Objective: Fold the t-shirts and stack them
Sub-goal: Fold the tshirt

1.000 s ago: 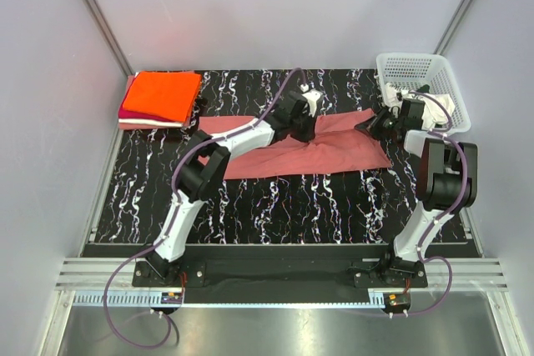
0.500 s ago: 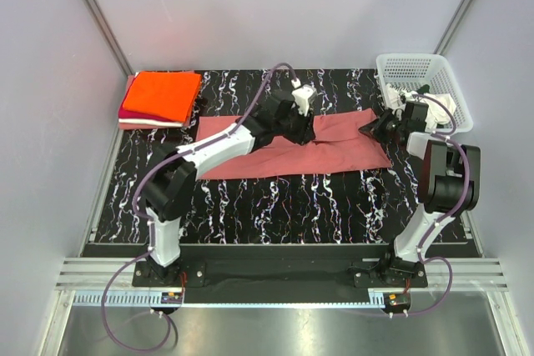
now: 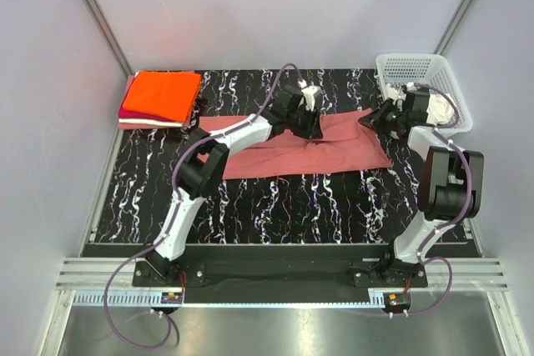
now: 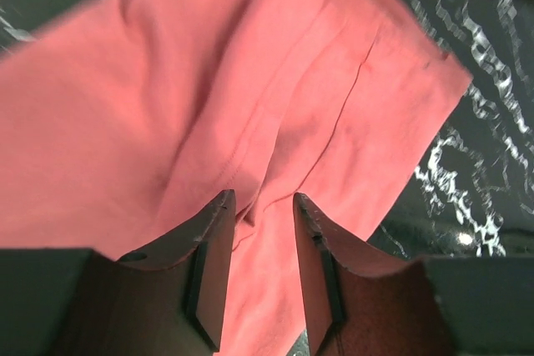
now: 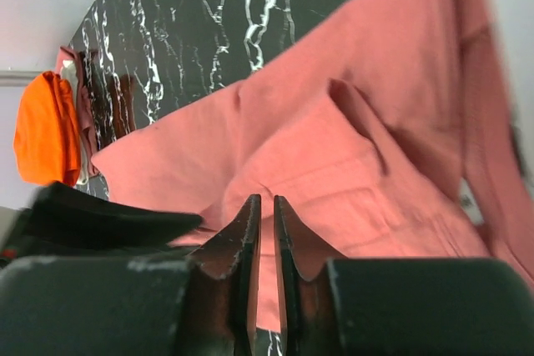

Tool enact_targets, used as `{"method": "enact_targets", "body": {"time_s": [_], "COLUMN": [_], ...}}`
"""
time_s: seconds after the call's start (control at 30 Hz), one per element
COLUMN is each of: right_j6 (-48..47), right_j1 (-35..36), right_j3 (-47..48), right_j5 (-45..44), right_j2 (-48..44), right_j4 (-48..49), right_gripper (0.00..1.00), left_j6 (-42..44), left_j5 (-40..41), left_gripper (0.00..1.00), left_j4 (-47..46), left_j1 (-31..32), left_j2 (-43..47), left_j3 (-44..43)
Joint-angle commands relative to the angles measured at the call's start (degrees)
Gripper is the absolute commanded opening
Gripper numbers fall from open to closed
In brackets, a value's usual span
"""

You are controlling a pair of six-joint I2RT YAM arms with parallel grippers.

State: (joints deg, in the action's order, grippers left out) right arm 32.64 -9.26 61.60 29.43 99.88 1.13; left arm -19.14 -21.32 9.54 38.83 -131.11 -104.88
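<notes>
The dusty rose-red t-shirt [image 3: 284, 152] lies spread and partly folded across the middle of the black marbled table. My left gripper [image 3: 310, 125] hovers over the shirt's back middle. In the left wrist view its jaws [image 4: 262, 198] stand open, with the shirt [image 4: 250, 81] lying below them, not pinched. My right gripper [image 3: 381, 118] is at the shirt's right end, close to the basket. The right wrist view shows its jaws [image 5: 265, 202] a narrow slit apart above the shirt [image 5: 350, 147], gripping nothing. Folded t-shirts are stacked at the back left, an orange one [image 3: 164, 93] on top.
A white mesh basket [image 3: 409, 66] stands at the back right corner with a white garment [image 3: 440, 107] in it, right behind my right wrist. Grey walls close in the table on both sides. The orange stack [image 5: 46, 135] also shows in the right wrist view.
The left gripper has parted its jaws and let the rose-red shirt go. The left gripper stayed over the shirt's middle; the right gripper lifted slightly toward the basket.
</notes>
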Motion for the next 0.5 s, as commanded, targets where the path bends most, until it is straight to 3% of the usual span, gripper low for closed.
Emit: {"method": "enact_targets", "body": {"time_s": [0.0,0.23,0.47], "right_j6": [-0.56,-1.35,-3.29], "right_j1": [2.04,2.14,2.22], "right_j3": [4.66,8.08,11.25], "right_j5": [1.07,-2.54,-6.84], "right_j2": [4.17,11.74,15.52], "right_j4": [0.98,0.72,-2.6], "right_gripper": [0.17,0.16,0.16], "left_j6": [-0.73,1.56,1.12], "left_j5": [-2.41,6.81,11.65], "left_gripper": [0.37,0.35,0.4], "left_j4": [-0.58,-0.14,1.26], "left_j1": [0.72,1.43,1.51], "left_j2": [-0.73,0.76,4.28], "left_j3": [-1.56,7.57,8.03]}}
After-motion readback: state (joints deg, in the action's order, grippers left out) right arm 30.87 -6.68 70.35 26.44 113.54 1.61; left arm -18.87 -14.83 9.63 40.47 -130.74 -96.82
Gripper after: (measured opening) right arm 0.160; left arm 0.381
